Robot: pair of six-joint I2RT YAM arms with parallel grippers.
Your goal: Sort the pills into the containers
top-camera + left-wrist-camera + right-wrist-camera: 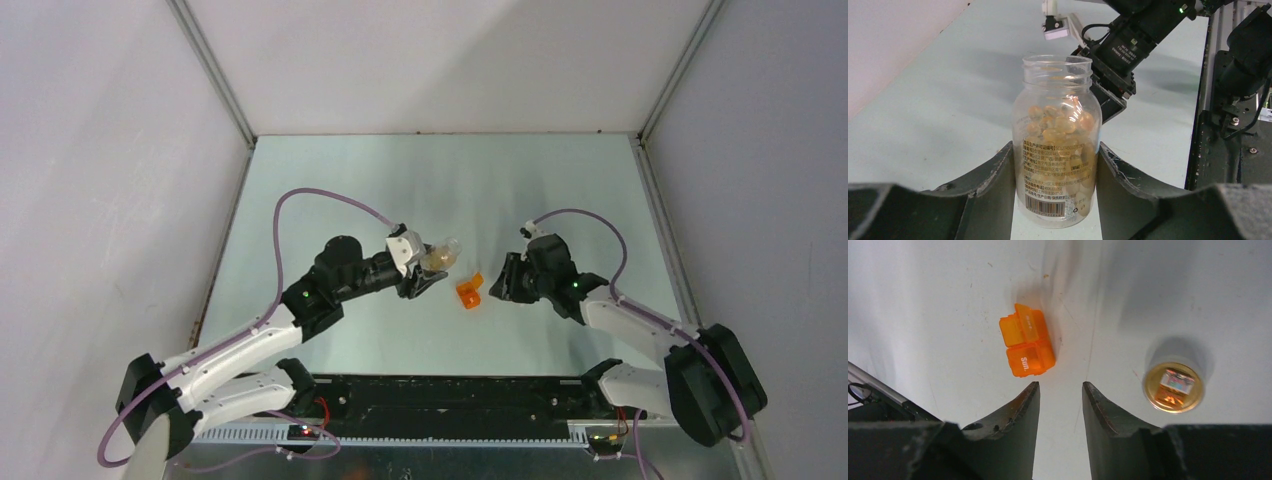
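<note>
Left wrist — clear vial [1057, 165], amber pills [1058, 125].

Orange box [1027, 346], amber pills [1060, 122]

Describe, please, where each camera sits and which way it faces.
Top external: above and behind, looking down on the pale table; both arms show.
Left wrist: left gripper clamps a clear plastic bottle of amber capsules, facing the right arm.
Right wrist: looks down past the open right gripper at an orange rectangular plastic box.
Shared: box and bottle show from above.
</note>
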